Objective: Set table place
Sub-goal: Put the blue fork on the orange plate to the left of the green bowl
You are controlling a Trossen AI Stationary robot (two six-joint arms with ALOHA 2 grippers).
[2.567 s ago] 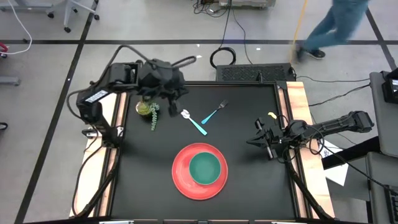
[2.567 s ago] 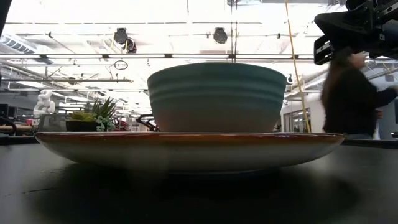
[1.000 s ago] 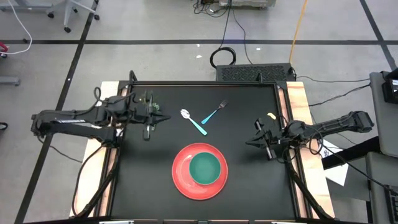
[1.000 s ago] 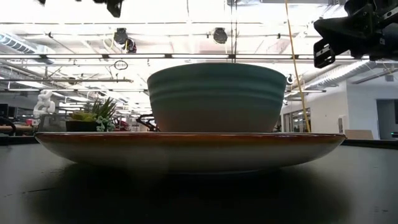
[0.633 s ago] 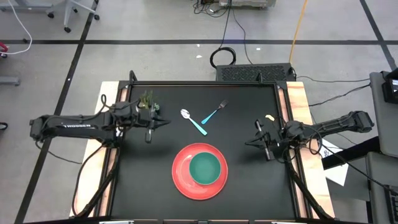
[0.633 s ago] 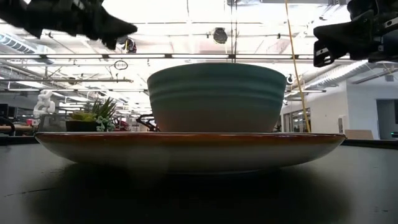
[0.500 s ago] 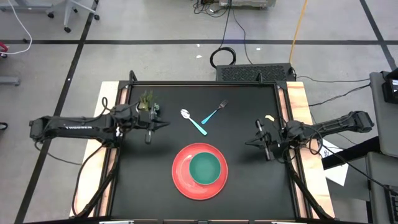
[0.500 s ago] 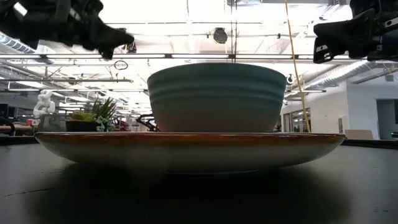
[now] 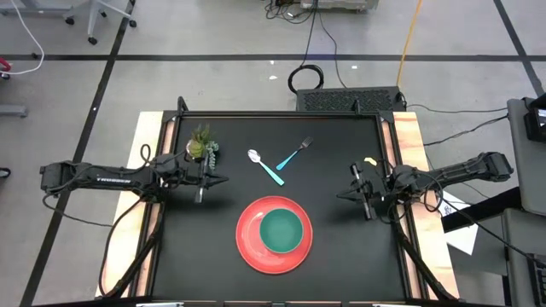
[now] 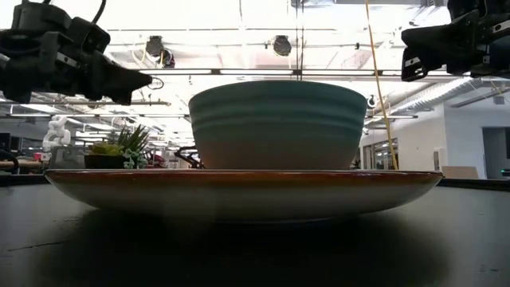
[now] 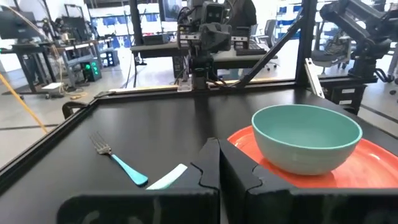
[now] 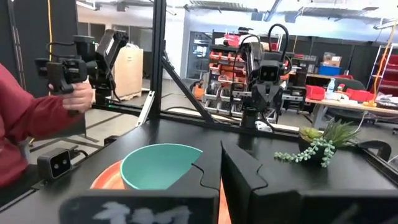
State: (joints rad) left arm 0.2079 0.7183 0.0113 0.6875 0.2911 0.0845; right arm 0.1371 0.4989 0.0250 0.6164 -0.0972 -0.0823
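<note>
The red plate (image 9: 252, 247) lies on the black table (image 9: 341, 264) near its front edge, and the teal bowl (image 9: 281, 231) stands in it. Farther back lie the spoon (image 9: 264, 165) and the fork (image 9: 295, 154), handles meeting, both flat on the tabletop. My left gripper (image 9: 223, 181) hovers shut at the table's left side, pointing level toward the right; its shut fingers (image 11: 217, 163) show in the left wrist view. My right gripper (image 9: 340, 197) hovers shut at the right side, facing the bowl (image 12: 158, 165). Neither holds anything.
A small potted plant (image 9: 202, 144) stands at the far left, just behind my left gripper. In the right wrist view, a person's red sleeve (image 12: 25, 121) and a hand on a handheld device show beyond the table's edge. Bare tabletop lies on both sides of the plate.
My left gripper has come down and drifted toward the table's near edge, away from the plant, staying shut and level; in the low view it has sunk into sight at the picture's upper left.
</note>
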